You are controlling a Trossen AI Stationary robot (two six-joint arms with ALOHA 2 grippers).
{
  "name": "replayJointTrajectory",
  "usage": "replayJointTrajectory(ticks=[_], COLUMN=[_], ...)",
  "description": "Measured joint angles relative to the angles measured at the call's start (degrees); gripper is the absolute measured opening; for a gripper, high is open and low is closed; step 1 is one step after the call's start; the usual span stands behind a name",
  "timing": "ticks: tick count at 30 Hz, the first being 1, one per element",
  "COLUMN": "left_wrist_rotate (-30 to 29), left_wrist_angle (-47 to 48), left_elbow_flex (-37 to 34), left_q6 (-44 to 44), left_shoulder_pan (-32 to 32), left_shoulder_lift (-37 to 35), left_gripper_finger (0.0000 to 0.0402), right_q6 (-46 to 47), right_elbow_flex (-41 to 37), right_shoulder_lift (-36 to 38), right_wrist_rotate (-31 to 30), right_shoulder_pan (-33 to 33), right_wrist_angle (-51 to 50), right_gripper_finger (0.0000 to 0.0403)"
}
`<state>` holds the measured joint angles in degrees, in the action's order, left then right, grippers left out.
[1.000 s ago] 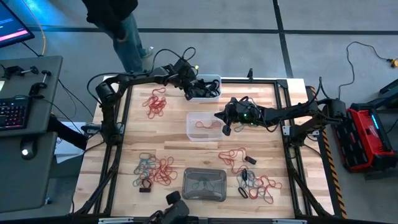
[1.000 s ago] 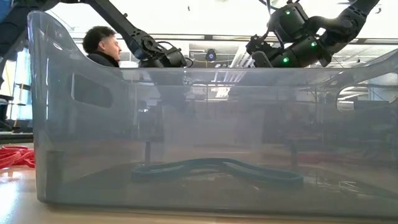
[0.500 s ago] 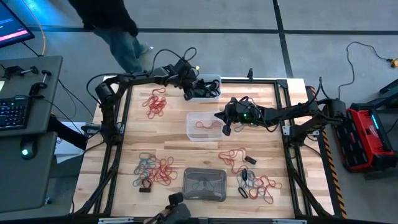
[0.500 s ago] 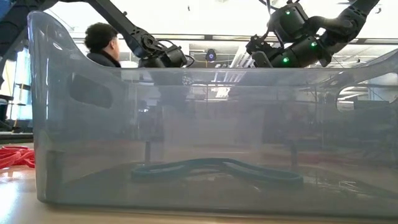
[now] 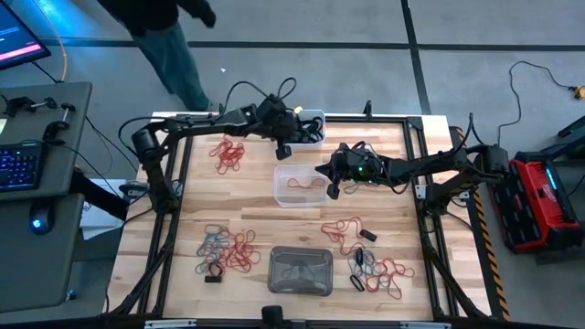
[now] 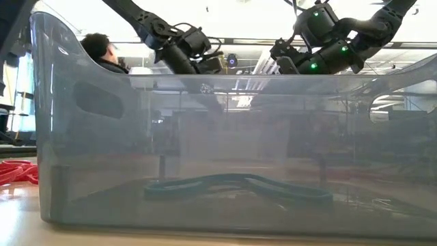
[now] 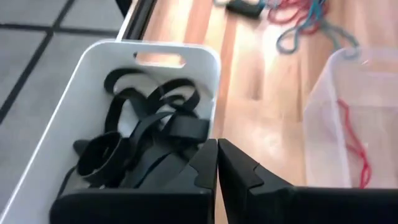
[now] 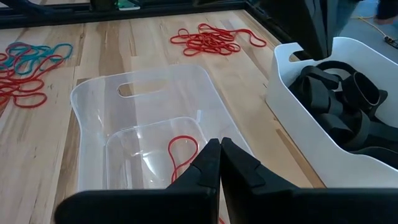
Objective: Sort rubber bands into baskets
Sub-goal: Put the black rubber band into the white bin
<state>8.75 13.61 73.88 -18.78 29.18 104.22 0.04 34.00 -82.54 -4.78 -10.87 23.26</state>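
Three baskets on one wooden table (image 5: pixel 192 206): grey basket (image 5: pixel 299 271) at the near edge, holding a teal band (image 6: pixel 232 184); clear basket (image 5: pixel 297 185) mid-table, holding a red band (image 8: pixel 181 152); white basket (image 5: pixel 309 129) at the far edge, holding black bands (image 7: pixel 143 134). Left gripper (image 5: pixel 283 146), fingers pressed together, empty, over the white basket's near rim. Right gripper (image 5: pixel 331 187), fingers pressed together, empty, at the clear basket's right edge. Loose rubber bands: red cluster (image 5: pixel 228 153) far left, mixed pile (image 5: pixel 227 251) near left, mixed pile (image 5: pixel 379 271) near right.
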Motion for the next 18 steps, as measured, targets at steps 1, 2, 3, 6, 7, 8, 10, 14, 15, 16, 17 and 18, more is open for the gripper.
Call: replayJointTrajectory(ticks=[1,2,3,6,7,8,10,14,15,16,17,18], left_wrist_rotate=[0.00,-0.02,-0.02,0.16,0.20,0.26,0.65,2.51,2.68,2.73,2.73,2.73], left_wrist_angle=[-1.91,-4.19,-6.15,-11.05,-11.30,-11.26,-11.36,-8.58,-7.06,-6.09,-5.09,-3.52], left_elbow_flex=[-1.60,-3.28,-5.02,-10.25,-12.02,-13.49,-16.60,-22.04,-23.07,-24.07,-24.99,-25.80], left_q6=[0.51,0.92,1.31,1.61,1.55,1.32,1.17,1.16,1.17,1.19,1.17,1.19], left_shoulder_pan=[-0.33,-0.68,-0.96,-2.23,-2.68,-3.37,-4.87,-8.24,-9.18,-10.38,-11.39,-12.59], left_shoulder_lift=[-0.89,-1.96,-3.32,-7.93,-9.72,-11.37,-15.02,-22.33,-23.94,-25.67,-27.28,-28.84], left_gripper_finger=[0.0001,0.0001,0.0001,0.0000,0.0000,0.0000,0.0000,0.0000,0.0000,0.0000,0.0000,0.0000], right_q6=[0.00,-0.01,-0.01,-0.01,-0.01,-0.01,-0.03,-0.03,-0.03,-0.03,-0.03,-0.03], right_elbow_flex=[0.00,0.00,0.00,0.00,0.00,0.00,0.00,0.00,0.00,0.00,0.00,0.00], right_shoulder_lift=[0.00,0.00,0.00,0.00,0.00,0.00,0.00,0.00,0.00,0.00,0.00,0.00], right_wrist_rotate=[0.00,0.00,0.00,-0.01,0.00,0.00,0.00,0.00,0.00,0.00,0.00,0.00], right_shoulder_pan=[0.00,0.00,0.00,0.00,0.00,0.00,0.00,0.00,0.00,0.00,0.00,0.00], right_wrist_angle=[0.15,0.13,0.13,0.23,0.41,0.58,0.74,1.32,1.40,1.40,1.42,1.36], right_gripper_finger=[0.0000,0.0000,0.0000,0.0000,0.0000,0.0000,0.0000,0.0000,0.0000,0.0000,0.0000,0.0000])
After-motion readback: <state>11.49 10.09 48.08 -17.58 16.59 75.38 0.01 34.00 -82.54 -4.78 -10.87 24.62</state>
